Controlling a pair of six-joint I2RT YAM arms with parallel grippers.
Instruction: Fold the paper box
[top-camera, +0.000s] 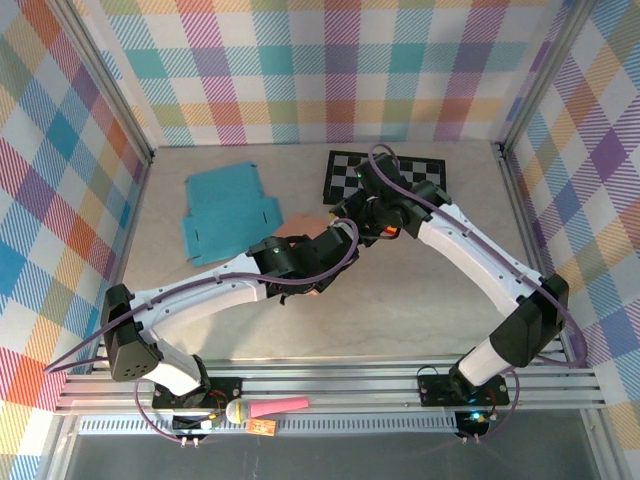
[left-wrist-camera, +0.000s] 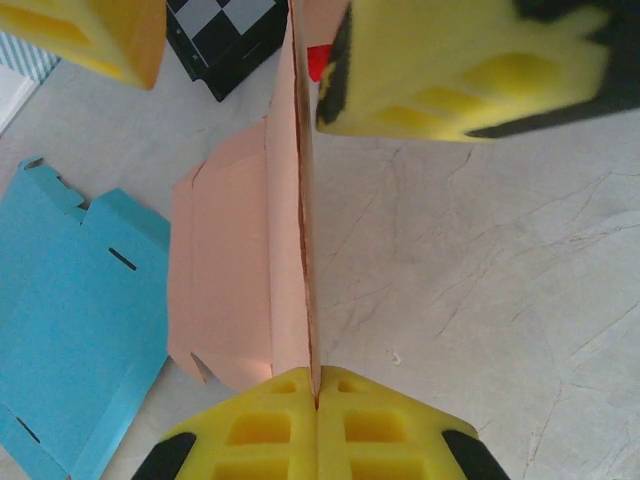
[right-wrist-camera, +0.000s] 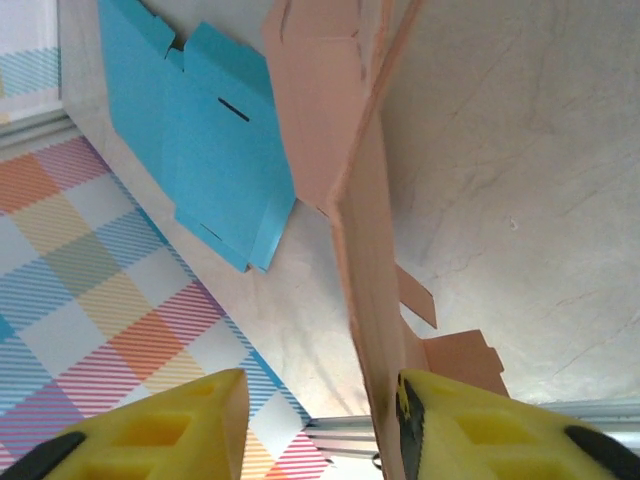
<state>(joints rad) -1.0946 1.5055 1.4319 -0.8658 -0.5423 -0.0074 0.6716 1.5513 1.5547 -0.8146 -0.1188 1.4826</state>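
Count: 2 paper box blanks, 1 pink box blank (left-wrist-camera: 230, 290) and 1 blue box blank (top-camera: 225, 210), plus 1 black-and-white checkered board (top-camera: 400, 165), all on 1 surface (top-camera: 400, 300). 2 arms, left arm (top-camera: 200, 295) and right arm (top-camera: 480, 255), 1 hand each: left hand (left-wrist-camera: 318, 400), right hand (right-wrist-camera: 320, 420), 2 yellow foam fingers (left-wrist-camera: 250, 430) per hand, 4 total. Near rail: 1 pink-and-yellow stick-shaped item (top-camera: 285, 405), 1 small orange item (top-camera: 263, 428); can't tell what either is.

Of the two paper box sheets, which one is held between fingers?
The pink sheet, pinched on edge between the shut left fingers; the blue sheet lies flat on the table, untouched.
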